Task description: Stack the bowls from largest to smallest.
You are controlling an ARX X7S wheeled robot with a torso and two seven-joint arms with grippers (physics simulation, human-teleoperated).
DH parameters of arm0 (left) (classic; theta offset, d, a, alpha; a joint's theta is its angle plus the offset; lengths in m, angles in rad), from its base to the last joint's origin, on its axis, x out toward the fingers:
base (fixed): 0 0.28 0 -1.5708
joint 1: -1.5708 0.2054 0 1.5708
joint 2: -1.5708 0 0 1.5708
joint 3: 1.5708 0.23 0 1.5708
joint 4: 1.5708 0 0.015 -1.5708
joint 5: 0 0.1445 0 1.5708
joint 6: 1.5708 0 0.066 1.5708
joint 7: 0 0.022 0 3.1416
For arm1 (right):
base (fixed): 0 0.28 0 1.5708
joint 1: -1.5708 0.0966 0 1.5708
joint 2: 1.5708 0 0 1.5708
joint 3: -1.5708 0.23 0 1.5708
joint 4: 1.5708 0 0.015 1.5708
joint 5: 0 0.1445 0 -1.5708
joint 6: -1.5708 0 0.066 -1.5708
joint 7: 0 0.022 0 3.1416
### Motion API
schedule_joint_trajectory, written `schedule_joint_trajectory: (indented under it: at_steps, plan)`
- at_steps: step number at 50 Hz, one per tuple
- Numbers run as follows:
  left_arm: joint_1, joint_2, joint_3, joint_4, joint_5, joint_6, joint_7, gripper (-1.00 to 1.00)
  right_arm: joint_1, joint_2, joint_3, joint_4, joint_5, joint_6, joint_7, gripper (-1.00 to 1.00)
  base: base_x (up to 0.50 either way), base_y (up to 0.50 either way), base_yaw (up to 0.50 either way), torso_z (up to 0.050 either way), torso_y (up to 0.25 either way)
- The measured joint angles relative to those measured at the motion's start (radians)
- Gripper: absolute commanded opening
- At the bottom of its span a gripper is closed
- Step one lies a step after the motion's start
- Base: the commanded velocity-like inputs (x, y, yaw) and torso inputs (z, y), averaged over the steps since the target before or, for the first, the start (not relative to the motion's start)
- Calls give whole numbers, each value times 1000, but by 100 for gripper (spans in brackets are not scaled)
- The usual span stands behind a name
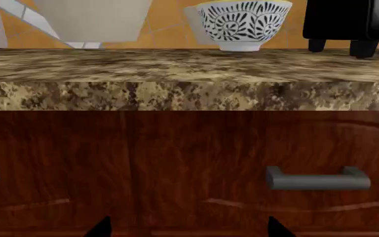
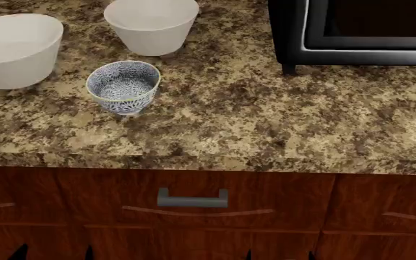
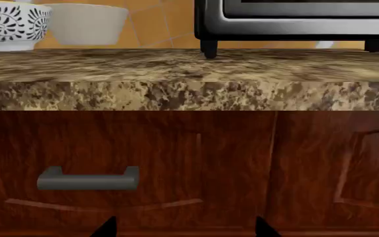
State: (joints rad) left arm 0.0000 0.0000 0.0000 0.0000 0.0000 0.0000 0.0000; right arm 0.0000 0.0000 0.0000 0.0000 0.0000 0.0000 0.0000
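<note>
Three bowls stand on the granite counter. One plain white bowl (image 2: pixel 17 49) is at the far left and another white bowl (image 2: pixel 151 24) is at the back; their sizes look close. The small blue-and-white patterned bowl (image 2: pixel 123 85) sits in front of them, apart from both. It also shows in the left wrist view (image 1: pixel 244 24) and the right wrist view (image 3: pixel 12 24). My left gripper (image 2: pixel 54 253) and right gripper (image 2: pixel 280 254) hang low in front of the drawers, below counter level. Both are open and hold nothing, as their own views show: left gripper (image 1: pixel 189 228), right gripper (image 3: pixel 184 228).
A black oven (image 2: pixel 359 32) stands on the counter at the back right. The counter's front edge (image 2: pixel 208 162) overhangs wooden drawers, and a grey handle (image 2: pixel 192 199) sticks out between my two arms.
</note>
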Motion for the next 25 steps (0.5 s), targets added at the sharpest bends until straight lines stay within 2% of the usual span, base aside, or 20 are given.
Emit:
schedule_joint_trajectory:
  at_steps: [25]
  plan:
    - [11,-61,75,40,-47,-2,-57,100,18,51,-76,55,42,-27,66,100,0,0,0,0,0]
